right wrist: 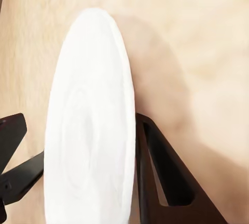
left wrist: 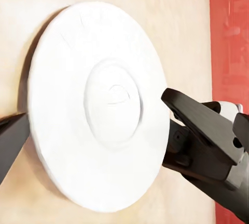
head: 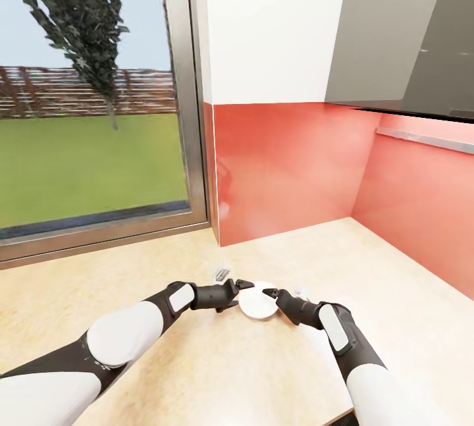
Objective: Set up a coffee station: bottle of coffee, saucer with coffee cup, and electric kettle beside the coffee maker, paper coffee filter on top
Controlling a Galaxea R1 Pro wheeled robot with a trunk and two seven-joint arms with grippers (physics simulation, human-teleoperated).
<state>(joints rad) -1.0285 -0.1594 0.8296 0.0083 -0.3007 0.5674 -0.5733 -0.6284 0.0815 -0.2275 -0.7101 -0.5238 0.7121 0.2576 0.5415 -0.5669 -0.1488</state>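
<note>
Saucer (head: 257,301), white and round, sits over the beige table (head: 276,373) near its front edge, between the two hands. The right hand (head: 268,293) has not clamped it yet: in the right wrist view the saucer (right wrist: 91,130) stands edge-on between the two dark fingers (right wrist: 161,177), with a gap to one of them. The left hand (head: 238,286) is at the saucer's other side with its fingers apart; the left wrist view shows the saucer's face (left wrist: 98,125) with the right hand's fingers at its rim. Behind stand a red backsplash (head: 289,169) and a window (head: 92,97).
</note>
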